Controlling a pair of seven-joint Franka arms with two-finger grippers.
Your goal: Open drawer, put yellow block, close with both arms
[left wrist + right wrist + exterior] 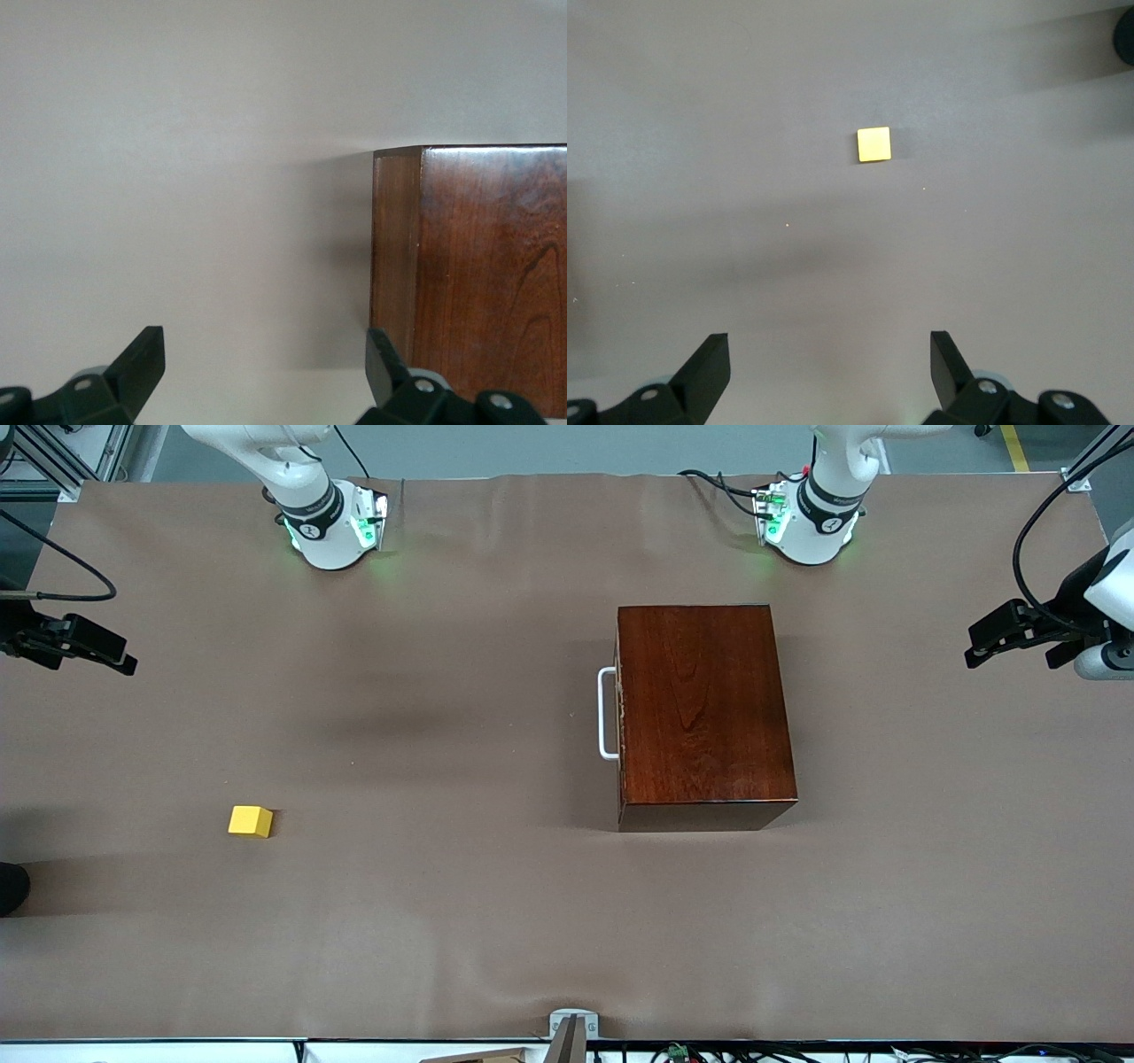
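The dark reddish-brown wooden box (700, 708) stands on the table toward the left arm's end. Its drawer is shut, and the white handle (607, 713) faces the right arm's end. The yellow block (251, 821) lies on the table toward the right arm's end, nearer the front camera than the box. My right gripper (89, 657) hangs open and empty over the table's edge at the right arm's end; its wrist view (830, 367) shows the block (874, 143) below. My left gripper (1010, 657) hangs open and empty over the left arm's end; its wrist view (266, 363) shows a corner of the box (478, 274).
The table is covered with a brown cloth (443, 921). A dark round object (11, 887) sits at the table's edge at the right arm's end. A grey clamp (571, 1027) sits on the edge nearest the front camera.
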